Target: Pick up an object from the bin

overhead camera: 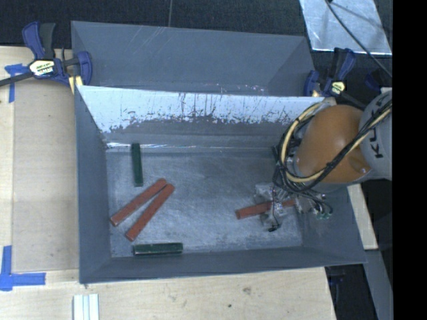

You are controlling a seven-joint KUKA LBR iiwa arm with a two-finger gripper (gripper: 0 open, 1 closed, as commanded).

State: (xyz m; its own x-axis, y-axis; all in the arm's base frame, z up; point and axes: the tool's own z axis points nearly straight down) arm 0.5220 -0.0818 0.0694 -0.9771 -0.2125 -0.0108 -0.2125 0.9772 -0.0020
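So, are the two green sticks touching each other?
No, the back green stick and the front green stick lie well apart.

the middle of the bin floor lies bare, a wide lane between the two red-brown bars at left and the single red-brown bar at right. the front green bar hugs the near wall, and the back green bar lies near the far left corner. the arm crowds the right wall.

- One camera looks down on the bin from above and somewhat from the near side, so the wall beyond the gripper shows broad.
- It takes in the whole bin; the arm enters from right of the gripper.
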